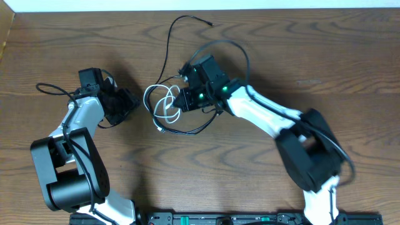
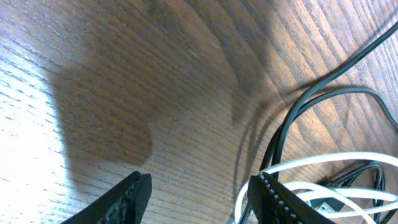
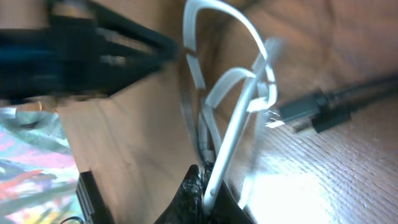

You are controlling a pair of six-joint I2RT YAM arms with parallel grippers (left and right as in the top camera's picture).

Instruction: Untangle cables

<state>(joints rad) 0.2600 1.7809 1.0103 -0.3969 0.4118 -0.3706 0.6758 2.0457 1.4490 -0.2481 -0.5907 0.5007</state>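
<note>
Overhead, the left gripper (image 2: 200, 184), a black two-finger claw, sits at the left of the brown wood-grain table (image 1: 300, 50). Its jaws stand about half apart with only bare wood between them, the tips just short of the tangle. In the middle lies the thin white looped cable (image 1: 165, 106), wound in with thin black cables (image 1: 167, 56) that trail toward the far edge. Further right, the right gripper (image 3: 200, 186) is closed tight, pinching the white cable at the tangle's right side.

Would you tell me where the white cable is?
Overhead, the white cable lies looped mid-table among the black cables, pinched by the right arm's jaws.
</note>
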